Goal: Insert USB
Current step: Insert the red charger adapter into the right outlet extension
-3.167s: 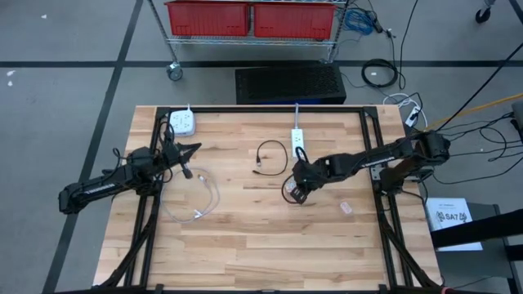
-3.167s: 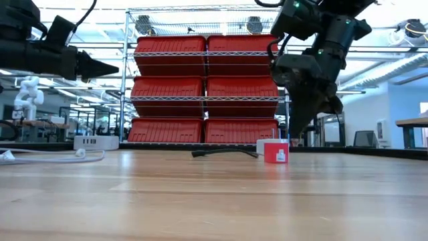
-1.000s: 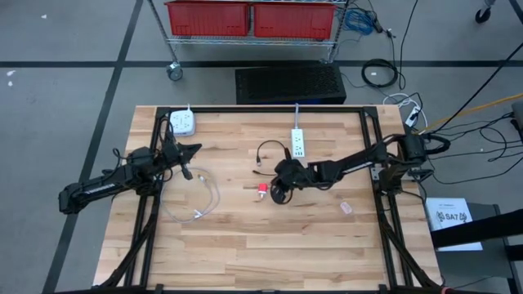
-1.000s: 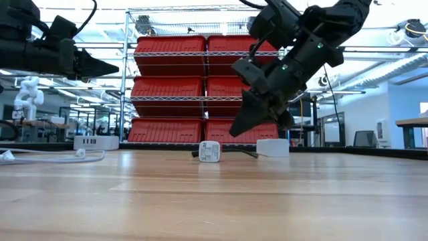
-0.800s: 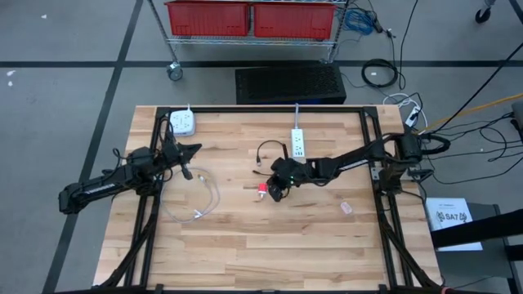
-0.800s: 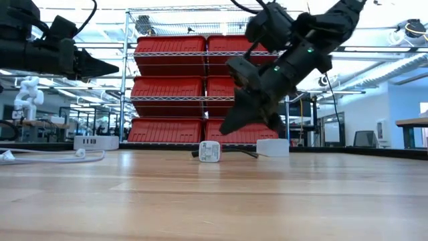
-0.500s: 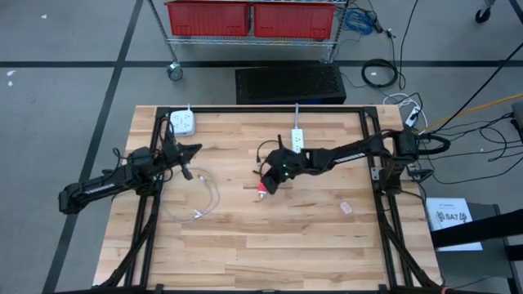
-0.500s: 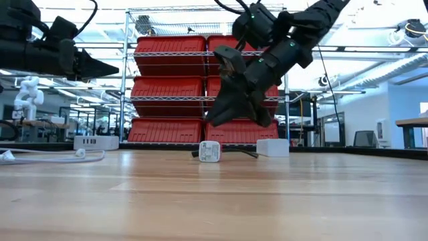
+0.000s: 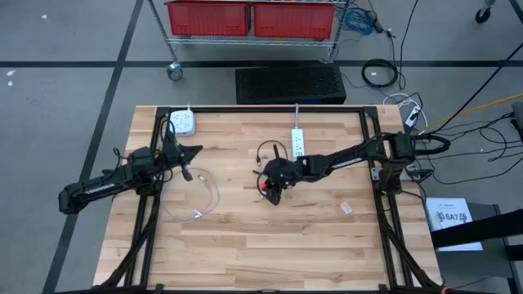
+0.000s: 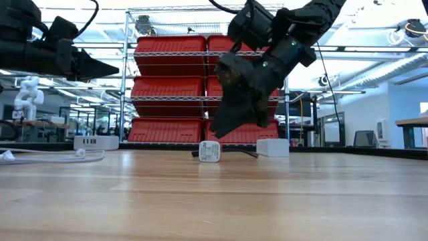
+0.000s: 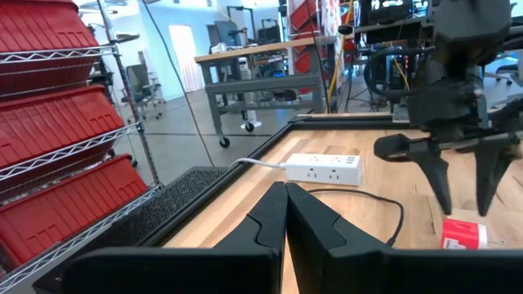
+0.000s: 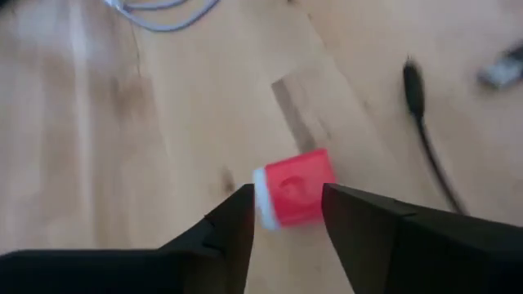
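Robotics lab or workshop: wire shelving (image 10: 200, 80) stacked with red bins (image 10: 170, 47), grey concrete floor (image 9: 73, 98) with taped lines, steel workbenches (image 11: 261, 69) in the room behind, loose cables (image 9: 380, 73) on the floor, wooden test table (image 9: 245, 237) in a black frame.

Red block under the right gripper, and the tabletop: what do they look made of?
Red block: likely molded plastic, smooth and slightly glossy, with a white end face and rounded edges. Tabletop: wood, apparently butcher-block, with visible plank seams and grain under a light satin finish.
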Available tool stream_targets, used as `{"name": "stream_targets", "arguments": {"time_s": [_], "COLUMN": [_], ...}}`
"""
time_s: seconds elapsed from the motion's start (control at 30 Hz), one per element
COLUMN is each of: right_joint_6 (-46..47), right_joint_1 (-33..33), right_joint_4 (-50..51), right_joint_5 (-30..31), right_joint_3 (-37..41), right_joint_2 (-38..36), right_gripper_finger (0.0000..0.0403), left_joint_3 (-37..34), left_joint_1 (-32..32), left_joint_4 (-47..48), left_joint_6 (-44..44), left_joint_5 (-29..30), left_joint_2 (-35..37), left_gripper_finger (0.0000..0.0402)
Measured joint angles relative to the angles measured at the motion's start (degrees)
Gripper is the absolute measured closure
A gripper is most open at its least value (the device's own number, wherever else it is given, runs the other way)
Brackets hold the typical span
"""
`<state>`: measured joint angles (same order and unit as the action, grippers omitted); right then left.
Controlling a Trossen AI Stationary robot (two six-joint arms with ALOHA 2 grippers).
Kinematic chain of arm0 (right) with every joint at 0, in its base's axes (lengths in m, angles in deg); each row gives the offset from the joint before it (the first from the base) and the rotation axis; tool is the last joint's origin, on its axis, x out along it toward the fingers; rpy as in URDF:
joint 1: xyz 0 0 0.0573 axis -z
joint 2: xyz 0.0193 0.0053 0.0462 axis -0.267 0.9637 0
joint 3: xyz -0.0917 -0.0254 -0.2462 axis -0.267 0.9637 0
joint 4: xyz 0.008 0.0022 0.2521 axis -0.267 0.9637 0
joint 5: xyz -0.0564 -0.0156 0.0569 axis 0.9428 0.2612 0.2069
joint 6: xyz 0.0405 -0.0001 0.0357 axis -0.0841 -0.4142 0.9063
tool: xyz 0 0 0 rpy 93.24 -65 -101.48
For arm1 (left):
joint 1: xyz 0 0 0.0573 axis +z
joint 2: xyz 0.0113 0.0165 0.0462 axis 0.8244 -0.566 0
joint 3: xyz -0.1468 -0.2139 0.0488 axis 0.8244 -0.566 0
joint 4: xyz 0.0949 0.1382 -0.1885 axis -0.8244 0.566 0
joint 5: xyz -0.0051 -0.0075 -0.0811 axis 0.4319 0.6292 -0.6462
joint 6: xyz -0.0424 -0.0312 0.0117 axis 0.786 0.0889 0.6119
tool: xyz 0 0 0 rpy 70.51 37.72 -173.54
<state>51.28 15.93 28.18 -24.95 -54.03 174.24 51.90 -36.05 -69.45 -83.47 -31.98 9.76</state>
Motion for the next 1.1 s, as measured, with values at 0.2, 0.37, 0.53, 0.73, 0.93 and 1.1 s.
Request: {"name": "stream_targets", "arguments": {"time_s": [0.2, 0.37, 0.53, 0.73, 0.93, 1.1], "right_joint_6": [-6.2, -5.1, -3.1, -0.6, -0.9, -4.9], "right_joint_1": [-1.0, -1.6, -2.9, -5.2, -6.6, -5.2], "right_joint_4": [-1.0, -1.1, -0.2, 2.0, 0.6, 0.0], "right_joint_5": [4.5, 5.5, 7.9, 10.4, 10.4, 10.4], "right_joint_3": [-0.2, -0.2, -0.2, 0.1, -0.6, -3.8], "right_joint_2": [2.6, 3.2, 3.0, 3.2, 3.2, 3.1], "right_gripper_finger": [0.0317, 0.035, 0.0354, 0.0349, 0.0348, 0.033], "left_joint_3": [0.0, 0.0, 0.0, 0.0, 0.0, 0.0], "left_joint_1": [0.0, 0.0, 0.0, 0.0, 0.0, 0.0], "left_joint_4": [0.1, 0.1, 0.1, 0.2, 0.2, 0.2], "left_joint_6": [0.0, 0.0, 0.0, 0.0, 0.0, 0.0], "left_joint_5": [0.0, 0.0, -0.1, 0.0, 0.0, 0.0], "left_joint_2": [0.0, -0.2, -0.2, -0.2, -0.2, -0.2], "left_gripper_finger": [0.0384, 0.0384, 0.0384, 0.0384, 0.0384, 0.0384]}}
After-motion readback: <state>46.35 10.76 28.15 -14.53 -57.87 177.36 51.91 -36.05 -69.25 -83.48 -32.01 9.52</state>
